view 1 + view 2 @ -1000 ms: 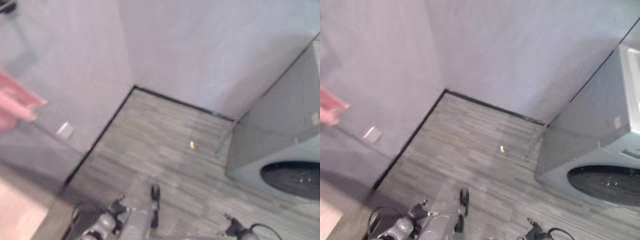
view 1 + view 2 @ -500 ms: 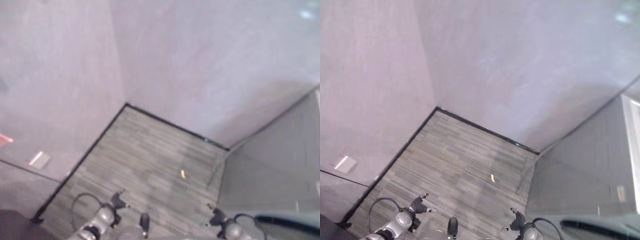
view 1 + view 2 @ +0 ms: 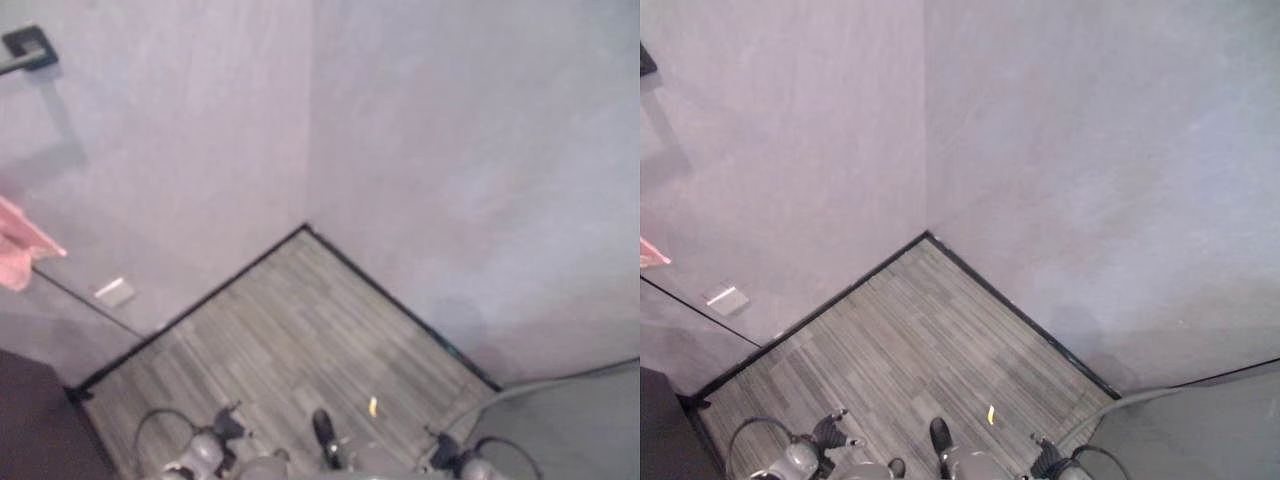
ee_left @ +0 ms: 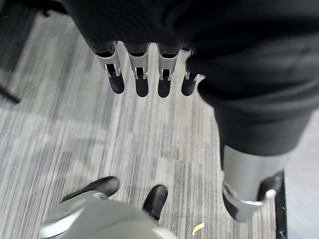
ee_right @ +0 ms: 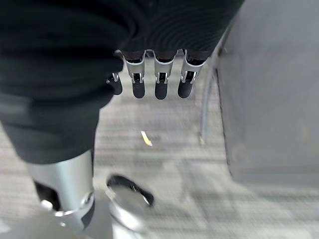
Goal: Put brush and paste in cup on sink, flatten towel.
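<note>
**Both hands hanging empty above the floor, towel off by the wall**

I am looking down into a room corner (image 3: 927,233), where two grey walls are meeting the grey striped floor (image 3: 930,340) along a dark baseboard. I am taking this corner as my landmark.

My left hand (image 4: 142,74) is hanging over the floor with its fingers (image 4: 141,82) straight and relaxed, side by side, and its thumb (image 4: 244,199) standing apart; it is holding nothing. My right hand (image 5: 157,74) is hanging the same way, fingers (image 5: 160,84) straight in a row, thumb (image 5: 67,199) apart, nothing in it.

A pink towel (image 3: 20,250) is showing on the wall running left from the corner, far along it, with only its edge in sight. A dark fitting (image 3: 28,48) is sitting on that same wall, above the towel. A small pale plate (image 3: 725,296) is sitting low on that wall, between the towel and the corner.

A small yellow scrap (image 3: 990,414) is lying on the floor, out from the corner and nearer to me. A grey washing machine's side (image 5: 271,89) is standing just beside my right hand.
</note>
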Available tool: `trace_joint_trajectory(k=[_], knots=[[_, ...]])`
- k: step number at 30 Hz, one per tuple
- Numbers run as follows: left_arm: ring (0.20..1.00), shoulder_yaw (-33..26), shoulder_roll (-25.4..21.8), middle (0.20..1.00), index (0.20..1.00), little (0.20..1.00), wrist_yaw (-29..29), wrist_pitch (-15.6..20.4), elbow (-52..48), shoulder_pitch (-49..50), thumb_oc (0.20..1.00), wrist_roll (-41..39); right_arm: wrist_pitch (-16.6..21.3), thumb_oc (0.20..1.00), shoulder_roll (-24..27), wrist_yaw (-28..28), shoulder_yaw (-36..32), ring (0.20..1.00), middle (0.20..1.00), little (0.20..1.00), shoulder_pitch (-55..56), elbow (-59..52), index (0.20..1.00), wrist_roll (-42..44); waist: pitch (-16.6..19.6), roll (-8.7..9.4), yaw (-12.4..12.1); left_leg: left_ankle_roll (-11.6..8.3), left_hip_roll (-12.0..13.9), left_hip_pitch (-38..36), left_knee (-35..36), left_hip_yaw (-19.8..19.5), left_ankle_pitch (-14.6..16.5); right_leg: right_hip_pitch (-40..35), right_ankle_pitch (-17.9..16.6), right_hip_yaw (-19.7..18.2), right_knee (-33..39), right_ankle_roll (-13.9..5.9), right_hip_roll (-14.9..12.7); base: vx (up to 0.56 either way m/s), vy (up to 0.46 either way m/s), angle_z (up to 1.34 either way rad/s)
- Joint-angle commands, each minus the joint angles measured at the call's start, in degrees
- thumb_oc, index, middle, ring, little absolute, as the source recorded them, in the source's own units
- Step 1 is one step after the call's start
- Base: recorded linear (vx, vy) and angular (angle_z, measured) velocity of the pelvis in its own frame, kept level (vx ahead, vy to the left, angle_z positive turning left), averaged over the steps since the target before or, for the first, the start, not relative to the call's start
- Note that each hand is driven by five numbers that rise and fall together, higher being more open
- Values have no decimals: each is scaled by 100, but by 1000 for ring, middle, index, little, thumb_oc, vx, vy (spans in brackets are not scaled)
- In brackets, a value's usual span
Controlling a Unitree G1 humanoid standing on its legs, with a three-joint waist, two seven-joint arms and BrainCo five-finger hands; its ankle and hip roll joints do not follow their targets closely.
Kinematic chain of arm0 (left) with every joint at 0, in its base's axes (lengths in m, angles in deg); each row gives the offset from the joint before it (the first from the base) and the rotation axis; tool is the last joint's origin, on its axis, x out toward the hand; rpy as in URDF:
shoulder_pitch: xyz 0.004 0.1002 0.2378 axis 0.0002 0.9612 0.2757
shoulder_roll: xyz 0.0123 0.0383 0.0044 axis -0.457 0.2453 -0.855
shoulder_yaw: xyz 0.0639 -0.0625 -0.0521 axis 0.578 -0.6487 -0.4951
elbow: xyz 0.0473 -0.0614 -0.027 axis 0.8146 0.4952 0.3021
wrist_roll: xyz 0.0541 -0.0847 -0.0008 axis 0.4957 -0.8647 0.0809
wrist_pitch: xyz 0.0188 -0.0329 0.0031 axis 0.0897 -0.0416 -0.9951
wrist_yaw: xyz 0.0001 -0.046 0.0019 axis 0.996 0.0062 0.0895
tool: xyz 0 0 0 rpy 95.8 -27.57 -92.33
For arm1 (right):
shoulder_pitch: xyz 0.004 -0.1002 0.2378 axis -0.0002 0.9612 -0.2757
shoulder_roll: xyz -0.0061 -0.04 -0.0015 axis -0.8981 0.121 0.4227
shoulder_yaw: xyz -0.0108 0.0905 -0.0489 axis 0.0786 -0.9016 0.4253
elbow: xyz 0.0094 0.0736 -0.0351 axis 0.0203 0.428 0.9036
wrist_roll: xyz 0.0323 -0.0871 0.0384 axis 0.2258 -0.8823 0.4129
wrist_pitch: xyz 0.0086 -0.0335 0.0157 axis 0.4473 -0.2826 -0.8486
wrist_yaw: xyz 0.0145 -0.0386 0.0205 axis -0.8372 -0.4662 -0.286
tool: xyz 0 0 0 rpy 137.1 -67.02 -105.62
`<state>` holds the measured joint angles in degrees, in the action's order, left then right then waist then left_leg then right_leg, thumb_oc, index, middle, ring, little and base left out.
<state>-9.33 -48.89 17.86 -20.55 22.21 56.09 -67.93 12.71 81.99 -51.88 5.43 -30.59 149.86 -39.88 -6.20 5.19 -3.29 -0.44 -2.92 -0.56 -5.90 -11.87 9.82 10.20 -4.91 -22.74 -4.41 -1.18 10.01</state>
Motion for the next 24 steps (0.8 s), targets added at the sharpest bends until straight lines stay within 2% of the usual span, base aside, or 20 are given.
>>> trace_joint_trajectory(k=[1,2,6,9,10,11,12,13,14,16,17,19,20,24], knots=[[1000,-161,-236,1000,1000,1000,-84,69,-191,-257,1000,-20,98,1000,35,-34,39,1000,1000,1000,4,-269,1000,-112,-101,-37,-34,98,-502,138,649,15,-972,-499,699,-468,-466,-474,100,11,-149,17],[1000,-205,-242,1000,1000,1000,-95,64,-185,-235,1000,-64,99,1000,25,-33,80,1000,1000,1000,-57,-211,1000,-120,-99,-12,-113,64,-483,161,649,-85,-990,-549,743,-352,-430,-389,58,10,-142,17],[1000,-201,-203,1000,1000,1000,-125,61,-209,-221,1000,-85,86,1000,0,11,-9,1000,1000,1000,-1,-20,1000,37,-126,17,-195,-6,-476,201,572,-272,-1003,-601,795,-115,-391,-301,12,8,-149,40],[1000,-186,-185,1000,1000,1000,-128,55,-238,-274,1000,-134,69,1000,-24,28,-76,1000,1000,1000,26,108,1000,143,-176,10,-193,-64,-464,258,538,-385,-1052,-591,849,33,-419,-257,-12,-34,-99,30],[1000,-198,-160,1000,1000,1000,-133,62,-264,-327,1000,-231,50,1000,-41,44,-188,1000,1000,1000,104,281,1000,251,-215,-2,-180,-142,-426,316,615,-552,-1175,-581,912,216,-440,-241,-59,-66,-93,53],[1000,-196,-140,1000,1000,1000,-117,56,-258,-348,1000,-248,43,1000,-34,50,-270,1000,1000,1000,157,339,1000,291,-224,-12,-150,-168,-381,344,648,-529,-1203,-565,935,292,-464,-242,-98,-75,-103,89],[1000,-213,-112,1000,1000,1000,-111,35,-240,-362,1000,-276,23,1000,-16,39,-401,1000,1000,1000,206,390,1000,334,-269,-25,-34,-188,-256,389,693,-242,-1230,-588,1000,437,-503,-248,-179,-31,-30,78],[1000,-213,-111,1000,1000,1000,-111,34,-240,-365,1000,-276,23,1000,-15,40,-402,1000,1000,1000,204,390,1000,334,-258,-29,-31,-191,-253,408,697,-246,-1243,-573,982,440,-490,-251,-177,-50,-16,90],[1000,-245,-91,1000,1000,1000,-129,8,-212,-384,1000,-261,4,1000,38,14,-574,1000,1000,1000,252,420,1000,454,-302,-35,81,-134,16,505,774,486,-1236,-565,1006,530,-559,-288,-248,-45,-4,64],[1000,-272,-73,1000,1000,1000,-148,-4,-171,-368,1000,-207,2,1000,40,-3,-765,1000,1000,1000,326,477,1000,608,-273,-78,232,-142,256,455,894,1261,-1258,-547,1038,629,-599,-308,-275,-13,39,82],[1000,-295,-51,1000,1000,1000,-165,-12,-159,-376,1000,-188,2,1000,38,2,-967,1000,1000,1000,404,519,1000,766,-267,-111,430,-185,468,401,974,2044,-1324,-553,1089,756,-630,-333,-349,9,67,65],[1000,-328,-20,1000,1000,1000,-161,-17,-177,-380,1000,-206,-2,1000,10,15,-1105,1000,1000,1000,501,609,1000,856,-193,-180,556,-209,649,358,1025,2614,-1299,-484,1093,956,-660,-370,-378,15,58,52],[1000,-345,7,1000,1000,1000,-149,-6,-200,-415,1000,-246,-19,1000,-31,41,-1196,1000,1000,1000,589,703,1000,912,-175,-208,615,-217,709,341,1032,2819,-1302,-472,1111,1070,-660,-378,-401,30,46,87],[1000,-314,96,1000,1000,1000,-88,17,-250,-390,1000,-335,-86,1000,-105,76,-1237,1000,1000,1000,751,984,1000,804,-71,-243,605,-199,668,247,1086,2768,-1273,-587,1136,1317,-594,-425,-484,56,62,33]])
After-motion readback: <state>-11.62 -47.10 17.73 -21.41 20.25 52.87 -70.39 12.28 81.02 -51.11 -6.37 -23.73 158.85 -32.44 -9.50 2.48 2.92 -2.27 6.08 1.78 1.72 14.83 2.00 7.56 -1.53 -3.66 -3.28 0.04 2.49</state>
